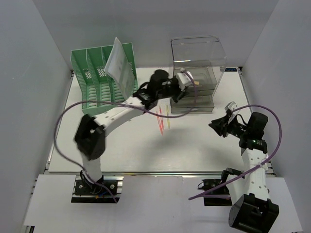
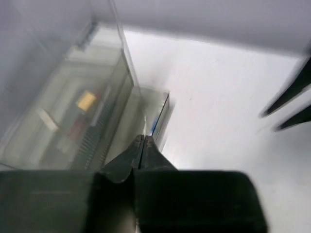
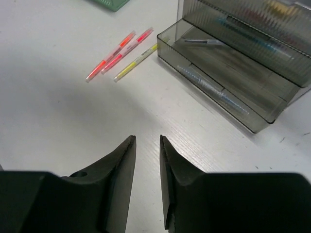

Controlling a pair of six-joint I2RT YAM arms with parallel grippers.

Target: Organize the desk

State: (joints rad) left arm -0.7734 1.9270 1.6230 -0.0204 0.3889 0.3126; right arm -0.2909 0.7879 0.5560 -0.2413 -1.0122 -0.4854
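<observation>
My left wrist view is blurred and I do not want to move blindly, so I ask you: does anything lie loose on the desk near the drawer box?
Observer: Yes. Three highlighters lie on the desk, two pink-orange and one yellow, just left of the pulled-out bottom drawer of the drawer box.
Operator: Is the right gripper busy with them?
Observer: No. The right gripper is open and empty, over bare desk, apart from the highlighters.
</observation>
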